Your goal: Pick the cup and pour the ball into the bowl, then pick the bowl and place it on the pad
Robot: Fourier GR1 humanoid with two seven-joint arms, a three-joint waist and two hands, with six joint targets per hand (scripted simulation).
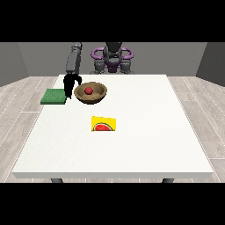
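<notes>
A brown bowl (pixel 97 94) stands on the white table (pixel 132 149) at the back left, with a red ball (pixel 88 91) inside it. The hand at the view's left (pixel 69 85) hangs from its grey arm right against the bowl's left rim. It sits between the bowl and the green pad (pixel 54 96), which lies flat at the table's left edge. A yellow cup (pixel 104 124) with a watermelon picture lies on its side in front of the bowl, apart from the hand. The other hand does not show.
The robot's torso (pixel 112 59) with purple rings stands behind the table's far edge. The table's left edge runs under the pad.
</notes>
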